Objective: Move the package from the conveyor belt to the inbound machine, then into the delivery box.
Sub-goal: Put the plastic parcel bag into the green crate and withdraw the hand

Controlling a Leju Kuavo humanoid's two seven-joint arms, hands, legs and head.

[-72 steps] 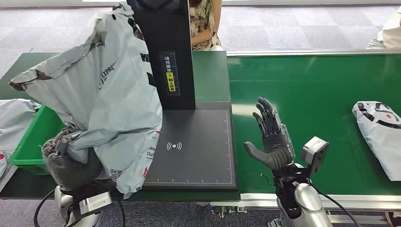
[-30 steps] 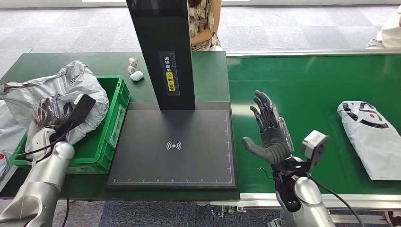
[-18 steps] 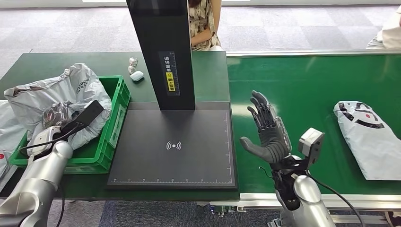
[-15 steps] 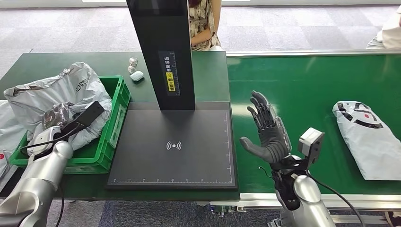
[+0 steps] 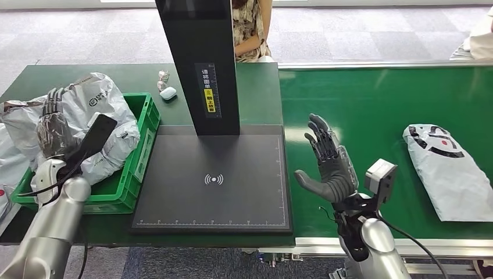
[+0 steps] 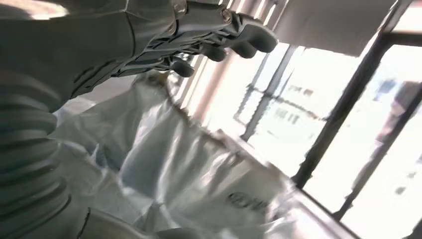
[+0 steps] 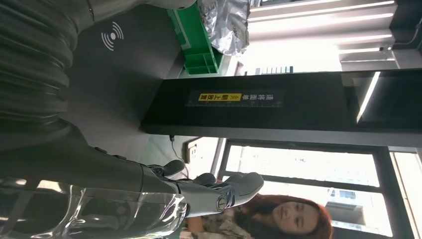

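Grey courier bag (image 5: 99, 125) lying in green crate (image 5: 142, 154), left hand (image 5: 53, 125) above it, fingers spread, empty, right hand (image 5: 328, 165) open beside scanner pad (image 5: 232, 180)

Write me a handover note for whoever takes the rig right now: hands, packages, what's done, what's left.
Left robot hand: open, fingers spread above the grey package, which lies in the green delivery box; not gripping it.
Right robot hand: open, raised over the conveyor belt beside the inbound machine.
Done: grey package is in the box.
Left: a white package lies on the belt, to the right of that hand; scan it, then box it.
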